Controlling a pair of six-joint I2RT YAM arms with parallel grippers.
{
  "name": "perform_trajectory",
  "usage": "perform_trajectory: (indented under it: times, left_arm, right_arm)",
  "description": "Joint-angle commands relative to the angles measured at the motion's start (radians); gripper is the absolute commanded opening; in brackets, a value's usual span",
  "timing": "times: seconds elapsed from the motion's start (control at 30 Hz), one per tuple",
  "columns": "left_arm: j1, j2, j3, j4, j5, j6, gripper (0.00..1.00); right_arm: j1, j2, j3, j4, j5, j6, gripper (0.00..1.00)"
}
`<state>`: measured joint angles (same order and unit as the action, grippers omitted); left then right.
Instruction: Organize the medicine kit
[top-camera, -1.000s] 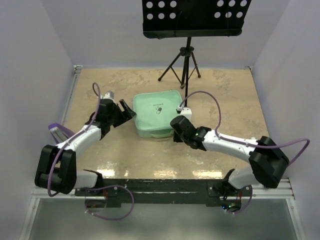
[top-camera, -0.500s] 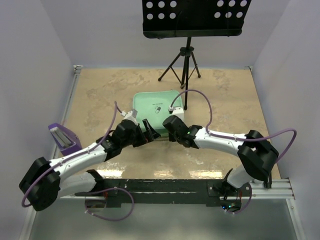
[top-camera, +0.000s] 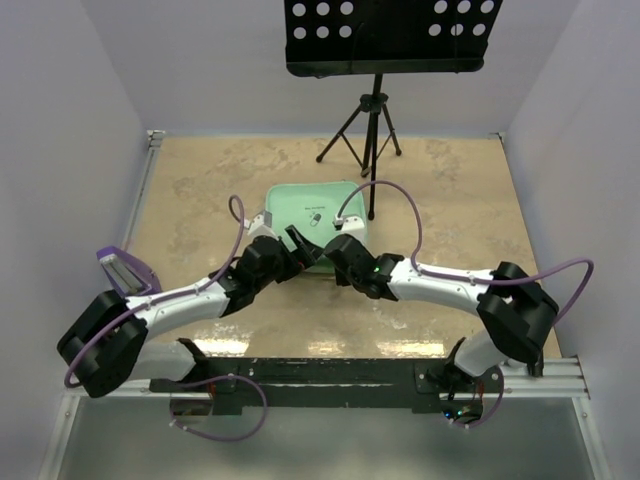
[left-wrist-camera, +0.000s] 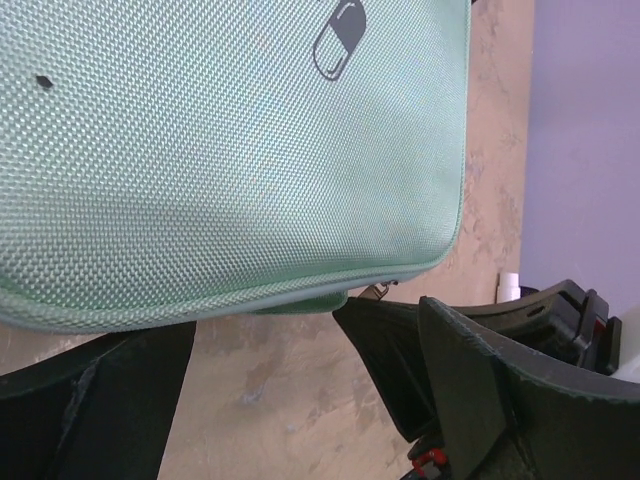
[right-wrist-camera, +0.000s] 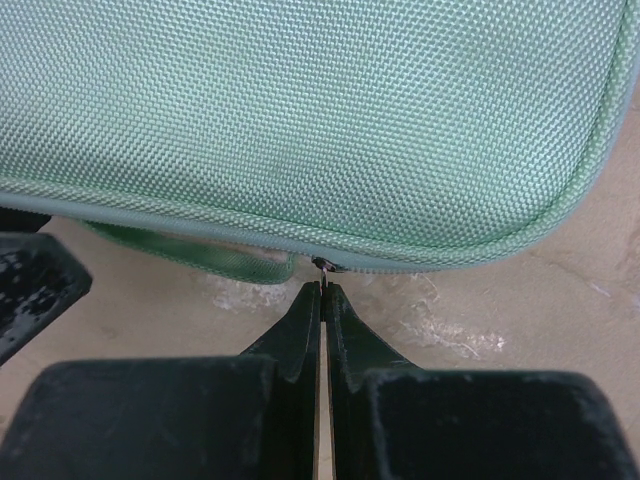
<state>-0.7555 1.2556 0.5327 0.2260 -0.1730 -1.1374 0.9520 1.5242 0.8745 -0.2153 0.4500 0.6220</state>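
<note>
My left pincer (top-camera: 297, 247), jaws spread, has swung in from the medicine kit's left side to its front edge at mid-counter, joining the right pincer (right-wrist-camera: 322, 290), pinched shut on the zipper pull (right-wrist-camera: 322, 266). Unzipping looks imminent.

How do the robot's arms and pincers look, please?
The left arm and right arm have white shells and black joints. A purple cable loops along each. The left pincer and right pincer are black, with wedge-shaped fingers.
</note>
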Motion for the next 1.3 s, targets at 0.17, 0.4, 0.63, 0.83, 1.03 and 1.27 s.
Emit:
perform_trajectory:
  times: [0.17, 0.4, 0.63, 0.83, 1.03, 1.27]
  left_arm:
    - [0.01, 0.128, 0.052, 0.147, -0.048, -0.027, 0.81]
    - [0.093, 0.055, -0.006, 0.092, -0.088, -0.002, 0.49]
    - [0.245, -0.056, -0.069, 0.017, -0.068, 0.07, 0.0]
    - [0.295, -0.024, -0.091, 0.016, -0.043, 0.099, 0.0]
    - [0.32, 0.021, -0.114, 0.064, -0.028, 0.091, 0.0]
    - [0.352, 0.051, -0.099, 0.075, -0.016, 0.11, 0.0]
  right_arm:
    - [0.042, 0.01, 0.023, 0.018, -0.02, -0.018, 0.0]
    - [0.091, 0.042, 0.05, 0.008, -0.002, -0.027, 0.0]
    - [0.166, 0.148, 0.159, -0.045, 0.042, -0.019, 0.0]
    - [0.156, 0.077, 0.084, -0.094, 0.058, 0.036, 0.0]
    - [0.134, -0.062, -0.02, -0.16, 0.062, 0.114, 0.0]
    - [0.006, -0.189, -0.089, -0.142, -0.023, 0.157, 0.0]
